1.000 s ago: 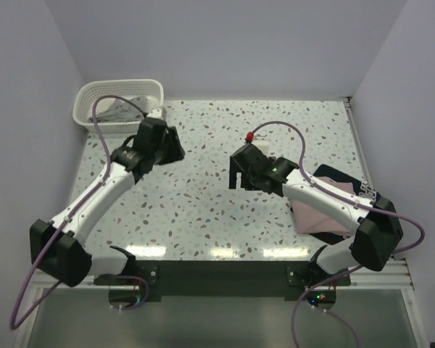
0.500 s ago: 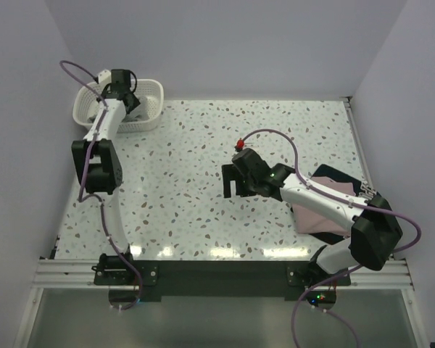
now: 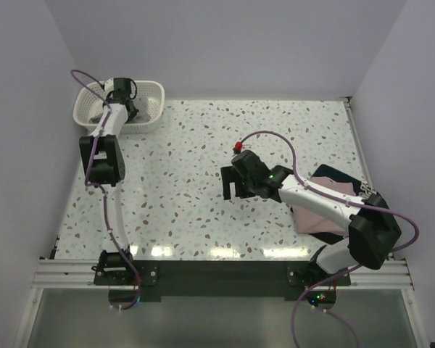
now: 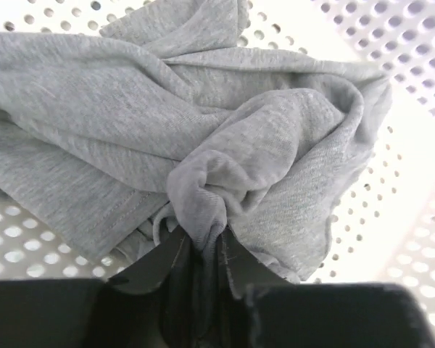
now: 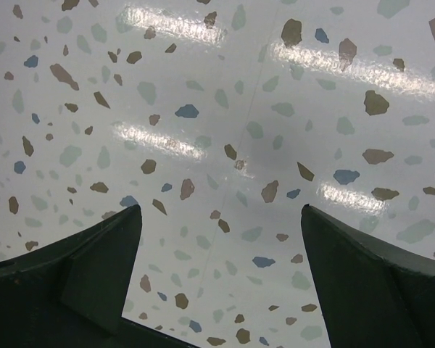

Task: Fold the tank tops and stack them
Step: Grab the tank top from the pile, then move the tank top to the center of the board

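Table (image 3: pixel 203 167): white with coloured speckles, filling the middle of the top view; under my right wrist camera it is all I see, glossy with streaks of light.
Basket (image 3: pixel 154 101): white plastic with holes, at the upper left corner of the table; in the left wrist view its perforated floor and wall surround the cloth.
Grey tank top (image 4: pixel 203 130): crumpled inside the basket, spread across the upper and middle part of the left wrist view; one knot of it is pulled into a tight bunch at lower centre.
Pink tank top (image 3: pixel 319 221): folded flat at the lower right of the table, partly hidden beneath my right arm (image 3: pixel 326 203).
Navy tank top (image 3: pixel 344 177): a dark patch at the right edge of the table, touching the pink one on its upper side; pale lettering shows at its right end; which one lies on top I cannot tell.
Left gripper (image 4: pixel 203 243): down in the basket at the upper left; jaws narrow, pinched on the bunch of grey cloth.
Right gripper (image 5: pixel 219 212): over bare table just right of centre in the top view; jaws wide apart with nothing between them.
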